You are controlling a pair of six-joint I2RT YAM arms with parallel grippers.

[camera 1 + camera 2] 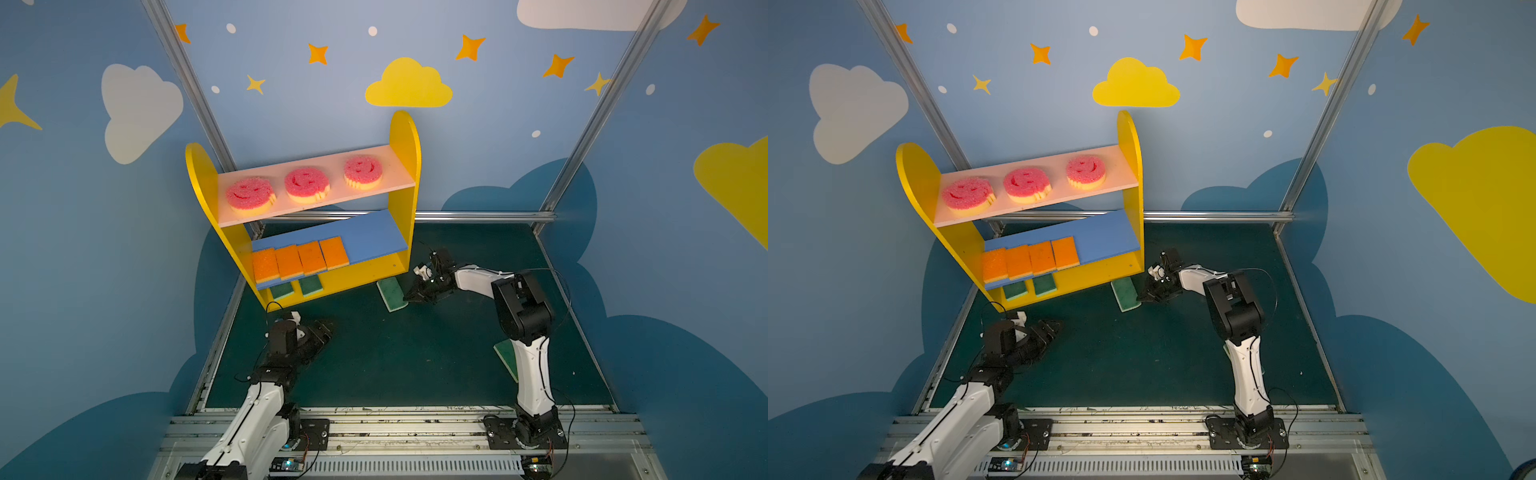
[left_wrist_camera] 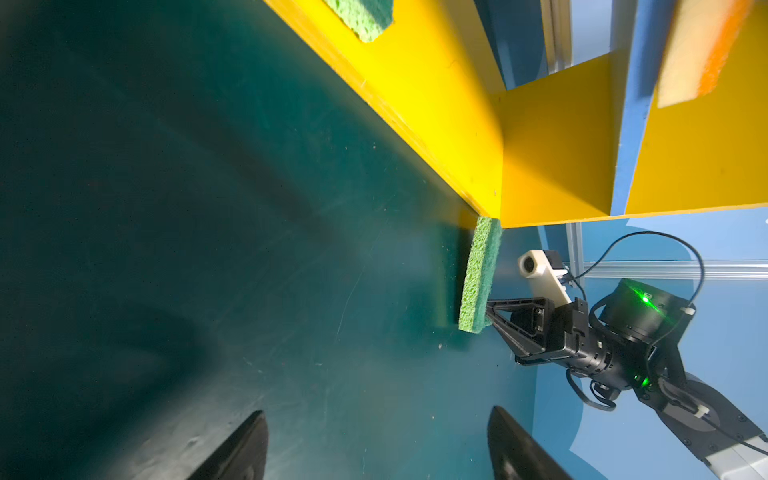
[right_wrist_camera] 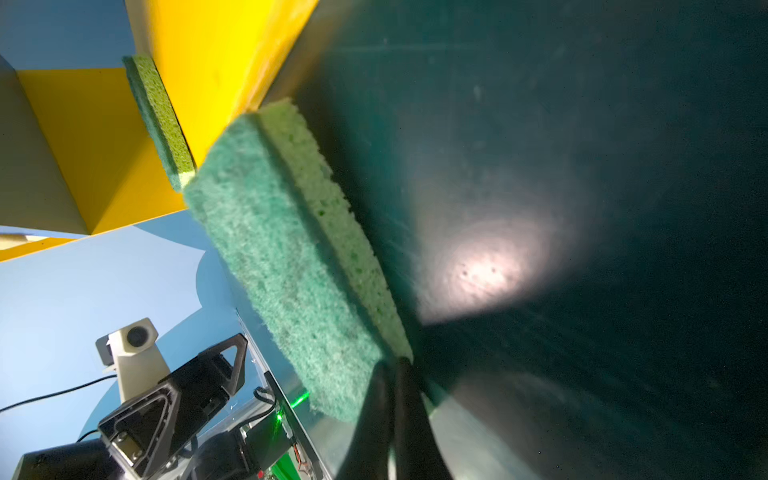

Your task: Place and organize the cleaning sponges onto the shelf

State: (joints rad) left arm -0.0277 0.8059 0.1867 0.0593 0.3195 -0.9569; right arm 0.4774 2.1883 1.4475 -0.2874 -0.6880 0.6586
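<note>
At my eleven o'clock the shelf (image 1: pixel 405 137) stands on the green mat (image 1: pixel 415 365): pink sponges (image 1: pixel 306 185) on top, orange sponges (image 1: pixel 311 257) midway, green sponges (image 1: pixel 311 285) on its base. On the mat itself, a loose sponge (image 1: pixel 391 294) lies at twelve and a second loose sponge (image 1: pixel 505 354) at two.

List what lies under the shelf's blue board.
A green sponge and a second green sponge lie side by side on the yellow base. Only their fronts show; the blue board and orange sponges cover the rest.

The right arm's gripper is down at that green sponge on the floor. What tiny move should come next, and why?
Probably a small lift of the right gripper. Its jaws are shut at the end of the green sponge, which lies on the mat beside the shelf; whether they pinch it is unclear. Lifting would show that, and two green sponges already sit on the yellow base.
</note>
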